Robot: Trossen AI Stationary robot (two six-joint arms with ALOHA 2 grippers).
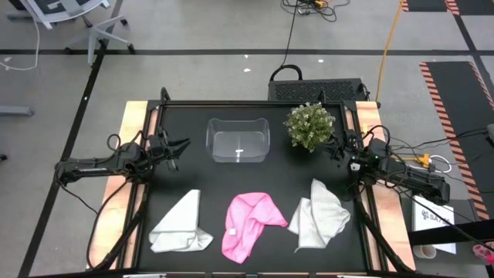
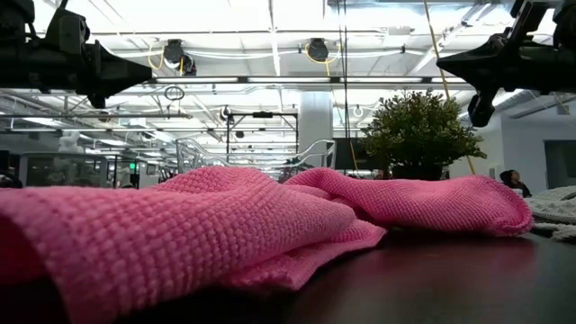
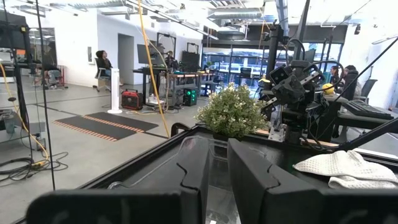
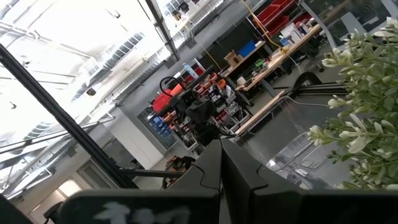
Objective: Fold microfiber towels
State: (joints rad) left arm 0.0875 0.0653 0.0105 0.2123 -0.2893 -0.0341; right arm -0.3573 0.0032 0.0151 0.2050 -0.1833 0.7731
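Observation:
Three microfiber towels lie crumpled in a row along the table's near edge: a pale grey one (image 1: pixel 181 229) at the left, a bright pink one (image 1: pixel 248 222) (image 2: pixel 225 225) in the middle and a white one (image 1: pixel 320 216) (image 3: pixel 345 168) at the right. My left gripper (image 1: pixel 184 145) (image 3: pixel 219 180) hangs above the table's left side, level, its fingers a narrow gap apart with nothing between them. My right gripper (image 1: pixel 332 147) (image 4: pixel 221 163) hangs above the right side beside the plant, shut and empty. Both are well clear of the towels.
A clear plastic bin (image 1: pixel 238 140) stands at the far middle of the black table (image 1: pixel 255 181). A potted green plant (image 1: pixel 310 126) (image 2: pixel 418 130) stands to its right. Bare table lies between the bin and the towels. People sit in the room beyond.

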